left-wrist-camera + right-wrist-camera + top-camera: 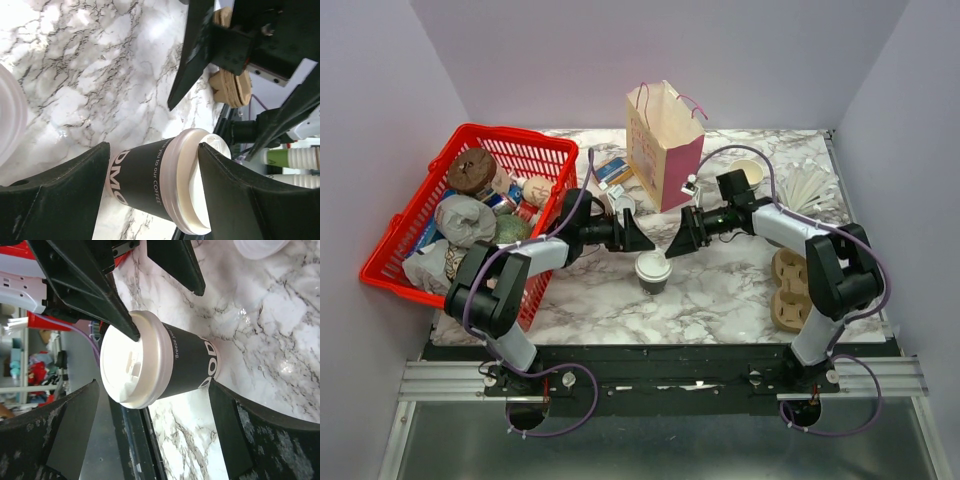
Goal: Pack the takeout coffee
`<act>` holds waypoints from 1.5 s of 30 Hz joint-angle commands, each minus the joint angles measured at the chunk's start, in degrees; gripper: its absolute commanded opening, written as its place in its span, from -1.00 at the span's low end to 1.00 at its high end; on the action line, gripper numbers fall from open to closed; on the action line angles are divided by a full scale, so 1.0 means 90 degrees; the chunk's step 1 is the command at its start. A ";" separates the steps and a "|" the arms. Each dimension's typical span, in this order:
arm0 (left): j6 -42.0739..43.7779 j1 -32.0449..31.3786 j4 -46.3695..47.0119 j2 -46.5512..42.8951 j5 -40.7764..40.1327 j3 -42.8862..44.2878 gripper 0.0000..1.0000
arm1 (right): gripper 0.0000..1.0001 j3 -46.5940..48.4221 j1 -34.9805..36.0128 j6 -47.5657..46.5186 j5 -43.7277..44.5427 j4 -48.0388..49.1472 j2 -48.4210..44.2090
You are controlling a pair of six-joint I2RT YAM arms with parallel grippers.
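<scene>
Both hands are hanging wide open, holding nothing. The left hand (152, 150) and right hand (155, 385) are facing each other, with the lidded cup (653, 270) standing on the counter (720, 290) just below their fingers, probably for a steadied grasp. Beyond them, the bag (663, 147) is standing open to take it.

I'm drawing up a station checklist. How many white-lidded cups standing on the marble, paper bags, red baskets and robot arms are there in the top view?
White-lidded cup: 1
Paper bag: 1
Red basket: 1
Robot arms: 2, the left arm and the right arm
Total: 5
</scene>
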 commanded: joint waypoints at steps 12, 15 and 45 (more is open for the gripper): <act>0.1713 -0.0004 -0.2116 -0.0971 0.0074 0.1367 0.61 | 0.99 0.0187 0.0012 -0.0772 0.0494 -0.0416 -0.0757; 0.2375 -0.0130 -0.2603 -0.1156 -0.0141 0.1455 0.62 | 0.99 0.0304 0.0012 -0.1015 0.0660 -0.0620 -0.1049; 0.6391 -0.2201 -0.5799 -0.1294 -0.2592 0.2373 0.97 | 0.99 -0.0125 -0.0584 -0.0742 0.4117 -0.0807 -0.4282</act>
